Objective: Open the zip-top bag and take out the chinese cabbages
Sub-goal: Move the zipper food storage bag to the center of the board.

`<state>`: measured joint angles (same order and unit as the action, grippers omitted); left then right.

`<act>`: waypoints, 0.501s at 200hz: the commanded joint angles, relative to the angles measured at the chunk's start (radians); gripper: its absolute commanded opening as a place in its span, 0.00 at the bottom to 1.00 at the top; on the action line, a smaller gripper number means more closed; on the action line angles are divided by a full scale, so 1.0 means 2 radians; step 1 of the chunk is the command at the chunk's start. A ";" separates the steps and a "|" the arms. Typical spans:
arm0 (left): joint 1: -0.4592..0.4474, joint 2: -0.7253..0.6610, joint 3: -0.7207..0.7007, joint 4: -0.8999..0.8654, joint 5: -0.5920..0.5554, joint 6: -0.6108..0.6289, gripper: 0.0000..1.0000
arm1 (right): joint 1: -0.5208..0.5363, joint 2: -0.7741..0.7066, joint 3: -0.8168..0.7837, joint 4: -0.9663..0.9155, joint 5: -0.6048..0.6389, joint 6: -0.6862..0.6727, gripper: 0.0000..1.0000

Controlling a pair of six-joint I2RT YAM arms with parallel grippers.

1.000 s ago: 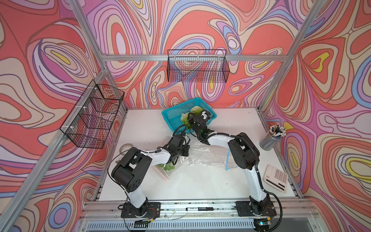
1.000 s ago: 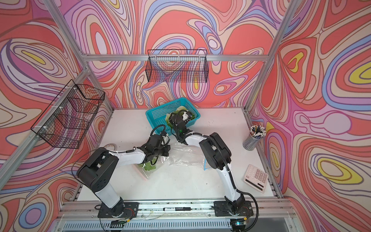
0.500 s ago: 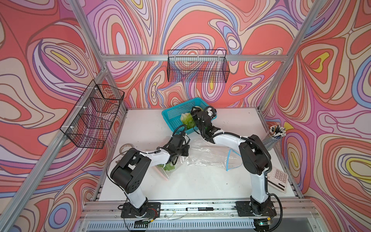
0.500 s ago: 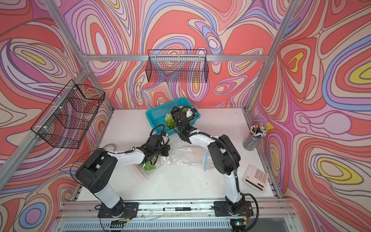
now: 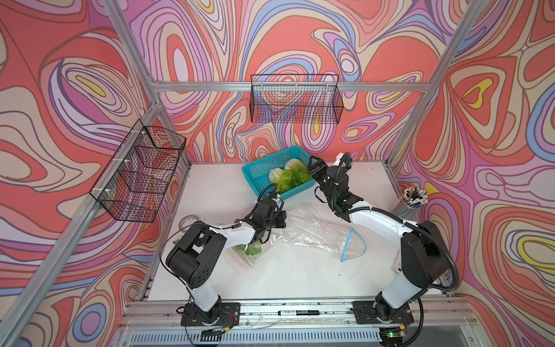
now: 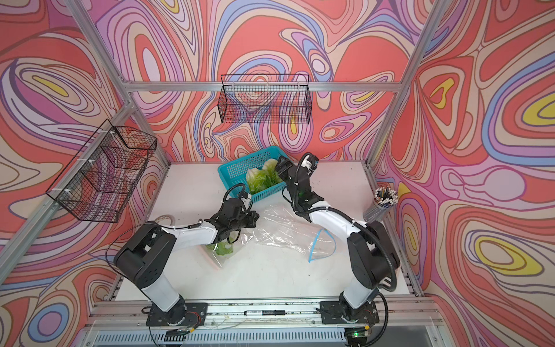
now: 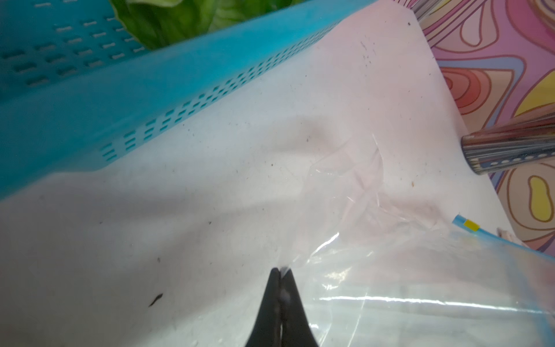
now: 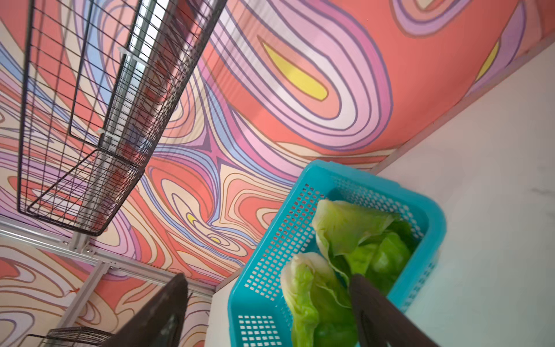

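Roughly parallel cabbages (image 5: pixel 287 178), bases twd rear

Glossy, crinkled clear-plastic zip-top bag (image 5: pixel 312 231)

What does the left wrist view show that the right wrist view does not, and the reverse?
Only the left wrist view: the left gripper shut on a fold of the clear bag, the bag's blue zip, and the pen cup.
Only the right wrist view: the right gripper open, two cabbages' pale bases, and a black wire rack on the wall.
Both: the blue basket with green leaves, the white table, the patterned wall.
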<state>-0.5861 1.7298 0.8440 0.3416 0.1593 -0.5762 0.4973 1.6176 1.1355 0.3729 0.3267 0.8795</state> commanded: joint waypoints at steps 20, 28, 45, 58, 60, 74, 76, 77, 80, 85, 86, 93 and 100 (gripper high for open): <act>-0.013 0.065 0.070 0.047 -0.024 -0.035 0.00 | -0.022 -0.072 -0.045 -0.045 -0.066 -0.129 0.88; -0.014 0.080 0.090 0.046 -0.026 -0.036 0.00 | -0.026 -0.085 -0.054 -0.056 -0.072 -0.145 0.88; -0.019 0.110 0.129 0.040 -0.032 -0.038 0.00 | -0.034 -0.111 -0.076 -0.069 -0.082 -0.170 0.88; -0.022 0.129 0.153 0.039 -0.040 -0.041 0.00 | -0.038 -0.129 -0.090 -0.081 -0.084 -0.183 0.88; -0.023 0.132 0.157 0.039 -0.041 -0.041 0.00 | -0.039 -0.131 -0.092 -0.082 -0.084 -0.184 0.88; -0.026 0.150 0.177 0.042 -0.047 -0.047 0.00 | -0.045 -0.149 -0.109 -0.093 -0.085 -0.192 0.88; -0.026 0.153 0.179 0.042 -0.048 -0.048 0.00 | -0.045 -0.151 -0.111 -0.095 -0.085 -0.193 0.88; -0.027 0.154 0.181 0.042 -0.048 -0.049 0.00 | -0.045 -0.152 -0.112 -0.095 -0.085 -0.194 0.88; -0.027 0.157 0.184 0.043 -0.049 -0.049 0.00 | -0.045 -0.156 -0.116 -0.096 -0.086 -0.195 0.88; -0.028 0.162 0.190 0.044 -0.050 -0.051 0.00 | -0.046 -0.162 -0.122 -0.098 -0.086 -0.198 0.88; -0.028 0.164 0.191 0.044 -0.050 -0.050 0.00 | -0.046 -0.163 -0.123 -0.098 -0.086 -0.199 0.88; -0.029 0.170 0.199 0.046 -0.048 -0.051 0.00 | -0.047 -0.170 -0.132 -0.100 -0.085 -0.202 0.88; -0.029 0.176 0.207 0.045 -0.046 -0.052 0.00 | -0.048 -0.178 -0.140 -0.100 -0.085 -0.204 0.89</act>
<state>-0.6369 2.0418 1.2079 0.4068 0.0891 -0.6518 0.4091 1.3109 0.9016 0.2169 0.1730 0.5339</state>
